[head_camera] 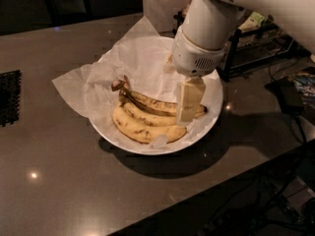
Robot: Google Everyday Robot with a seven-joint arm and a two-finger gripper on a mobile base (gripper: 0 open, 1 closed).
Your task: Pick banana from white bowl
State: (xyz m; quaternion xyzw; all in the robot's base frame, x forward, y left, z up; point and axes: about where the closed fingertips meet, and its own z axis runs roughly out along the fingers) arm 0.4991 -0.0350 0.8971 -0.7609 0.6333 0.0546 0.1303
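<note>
The white bowl [209, 119] stands on the dark counter, lined with crinkled white paper [138, 63]. Three bananas lie in its front half, stems to the left. The banana [147, 103] is the slim, brown-mottled one at the back, with its dark stem at the upper left. Two plumper yellow bananas [140, 129] lie in front of it. My gripper [186, 116] hangs down from the white wrist [204, 33] into the bowl. It sits right over the right ends of the bananas and partly hides them.
A black wire rack [256, 41] with items stands behind the bowl to the right. A black mat [9, 97] lies at the left edge. The counter's front edge runs diagonally at the lower right, with cables and a dark box [288, 95] beyond it.
</note>
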